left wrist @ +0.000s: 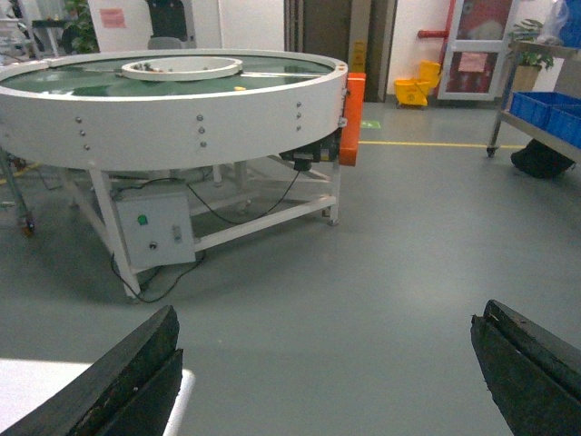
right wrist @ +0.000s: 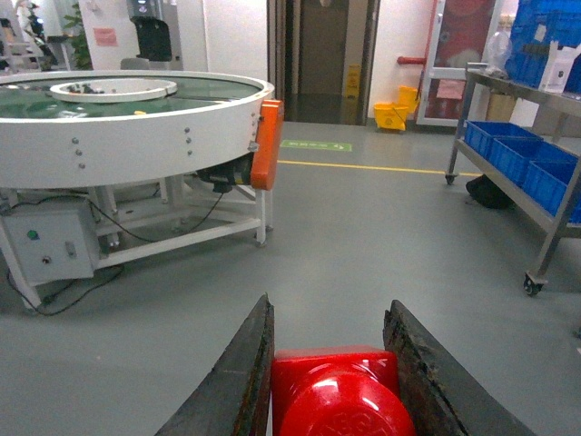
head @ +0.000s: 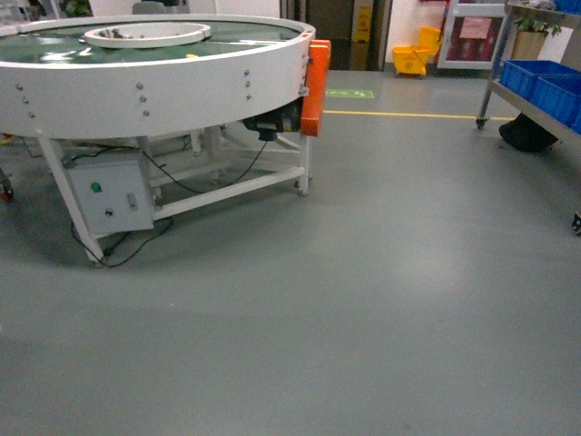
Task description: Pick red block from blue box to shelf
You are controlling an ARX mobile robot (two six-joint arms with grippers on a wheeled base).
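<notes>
Red block [right wrist: 338, 400] cropped, pinched in right end effector [right wrist: 334, 381]

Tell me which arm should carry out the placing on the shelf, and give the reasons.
Right. The right gripper is shut on the red block, and the shelf lies to its right. The left gripper is open and empty.

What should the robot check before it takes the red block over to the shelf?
1. Red block gripped between the right end effector fingers: ok.
2. Left end effector open and carrying nothing: ok.
3. Shelf in sight, ahead on the right: ok.
4. Grey floor toward the shelf free of obstacles: ok in what shows.
5. Free spot on a shelf tier: cannot tell; blue crates fill the visible tier.
6. Round white table off to the left, away from the path: ok.
</notes>
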